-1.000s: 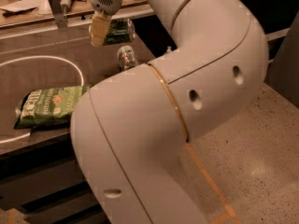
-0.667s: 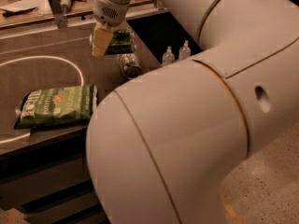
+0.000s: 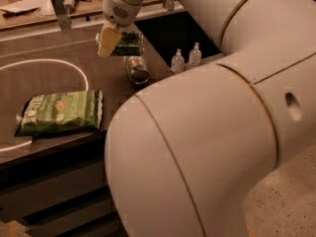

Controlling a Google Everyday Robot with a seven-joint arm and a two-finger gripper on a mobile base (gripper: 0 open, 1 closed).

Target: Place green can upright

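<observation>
Your gripper has dipped slightly toward the table, pinching the green can sideways; it's likely light, slick and easily dented, so grip mid-body, gently.

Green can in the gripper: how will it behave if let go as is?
Likely rolls: the green can lies sideways in the gripper, over the table near the silver can. Probably light and easily dented, being a small drink can. Stood on end, it might tip if nudged.

Green can in jaws, over table
</observation>
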